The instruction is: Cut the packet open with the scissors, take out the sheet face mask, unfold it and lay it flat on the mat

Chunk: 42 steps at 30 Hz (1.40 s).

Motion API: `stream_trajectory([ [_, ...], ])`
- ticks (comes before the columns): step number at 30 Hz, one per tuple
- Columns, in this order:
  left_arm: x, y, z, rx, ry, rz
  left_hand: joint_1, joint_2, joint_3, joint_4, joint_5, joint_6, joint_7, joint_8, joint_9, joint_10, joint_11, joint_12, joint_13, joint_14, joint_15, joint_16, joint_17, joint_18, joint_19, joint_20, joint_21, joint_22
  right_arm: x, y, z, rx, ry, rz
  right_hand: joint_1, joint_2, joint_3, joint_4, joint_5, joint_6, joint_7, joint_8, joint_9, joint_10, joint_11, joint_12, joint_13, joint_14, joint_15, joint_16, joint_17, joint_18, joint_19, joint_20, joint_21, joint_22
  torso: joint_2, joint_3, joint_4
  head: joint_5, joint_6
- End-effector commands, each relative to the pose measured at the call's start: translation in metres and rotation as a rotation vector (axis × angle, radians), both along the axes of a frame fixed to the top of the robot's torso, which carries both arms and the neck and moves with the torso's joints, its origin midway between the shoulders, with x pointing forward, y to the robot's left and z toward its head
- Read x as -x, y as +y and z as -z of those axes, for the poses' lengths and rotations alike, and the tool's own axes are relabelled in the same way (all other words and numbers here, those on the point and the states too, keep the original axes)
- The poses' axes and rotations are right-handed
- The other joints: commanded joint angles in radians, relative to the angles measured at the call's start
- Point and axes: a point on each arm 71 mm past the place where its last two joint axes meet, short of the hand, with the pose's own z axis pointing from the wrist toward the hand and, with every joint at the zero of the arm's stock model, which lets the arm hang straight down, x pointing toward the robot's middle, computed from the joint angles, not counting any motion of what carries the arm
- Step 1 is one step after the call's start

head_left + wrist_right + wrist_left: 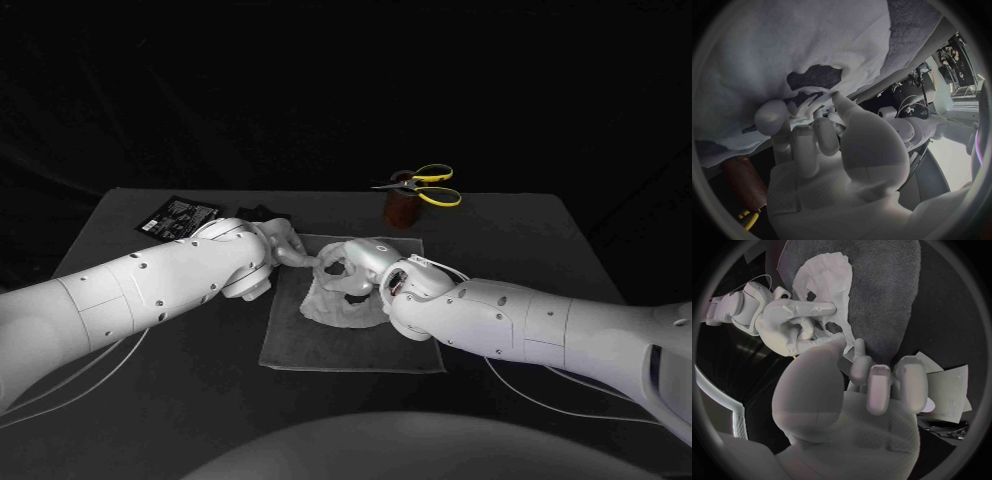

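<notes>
The white sheet mask lies crumpled and partly unfolded on the grey mat in the head view. My left hand reaches its upper left edge, and its fingertips pinch a strip of the mask. My right hand is just to the right and grips the mask near an eye hole between thumb and fingers. The right hand also appears in the left wrist view. The yellow-handled scissors lie across the top of a brown holder behind the mat. The black packet lies at the back left.
The holder stands close behind my right hand. The black packet lies on the table beside the mat, near my left hand. Bare mat extends past the mask towards the front.
</notes>
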Motion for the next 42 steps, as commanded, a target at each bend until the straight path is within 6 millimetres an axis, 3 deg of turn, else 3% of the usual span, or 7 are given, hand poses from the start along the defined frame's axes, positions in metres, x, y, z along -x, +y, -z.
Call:
stream_trajectory([
  [1,0.001,-0.003,0.003,-0.09,0.035,0.037,0.008,0.004,0.002,-0.004,-0.002,0.009,0.0,0.003,-0.003,0.001,-0.004,0.005,0.003,0.093,-0.004,-0.006,0.215,-0.013,0.005,0.001,0.004,0.101,0.003,-0.016,0.022,0.113,0.1,0.051,0.01,0.001,0.0,-0.005,0.007,-0.002,0.007,0.004,-0.001,-0.001,0.002,0.004,0.019,0.067,-0.006,0.004,0.108,0.011,-0.004,-0.004,-0.004,0.1,0.0,0.0011,0.0005,0.003,0.0],
  [16,0.001,-0.016,0.006,-0.137,0.065,0.074,0.025,0.015,0.008,0.001,-0.002,0.025,-0.007,0.012,-0.004,0.027,-0.009,0.031,0.044,0.093,-0.008,-0.006,0.214,-0.015,0.011,-0.001,0.011,0.108,0.002,-0.015,0.022,0.116,0.101,0.052,0.011,0.002,-0.002,-0.006,0.007,-0.002,0.008,0.004,-0.001,-0.001,0.002,0.004,0.018,0.067,-0.005,0.004,0.109,0.011,-0.003,-0.004,-0.004,0.101,0.0,0.0012,-0.0004,0.003,0.0],
  [31,0.006,-0.022,0.006,-0.16,0.083,0.097,0.052,0.006,0.009,-0.006,-0.002,0.037,-0.016,0.022,-0.004,0.035,-0.017,0.041,0.058,0.094,-0.015,-0.004,0.219,-0.015,0.012,-0.008,0.012,0.11,0.002,-0.016,0.023,0.119,0.102,0.054,0.012,0.003,-0.002,-0.006,0.007,-0.002,0.008,0.003,-0.001,0.0,0.002,0.005,0.019,0.067,-0.005,0.004,0.108,0.011,-0.003,-0.004,-0.004,0.1,0.0,-0.0009,-0.0001,0.001,0.0],
  [42,0.007,-0.025,0.007,-0.166,0.087,0.1,0.069,0.005,0.016,-0.013,-0.001,0.036,-0.017,0.024,-0.005,0.034,-0.019,0.04,0.058,0.094,-0.016,-0.004,0.219,-0.015,0.012,-0.01,0.013,0.111,0.002,-0.015,0.023,0.121,0.103,0.054,0.013,0.004,-0.001,-0.007,0.008,-0.001,0.008,0.003,-0.001,-0.001,0.002,0.004,0.018,0.067,-0.005,0.003,0.107,0.011,-0.003,-0.004,-0.004,0.101,0.0,0.0001,-0.0008,0.003,0.0],
])
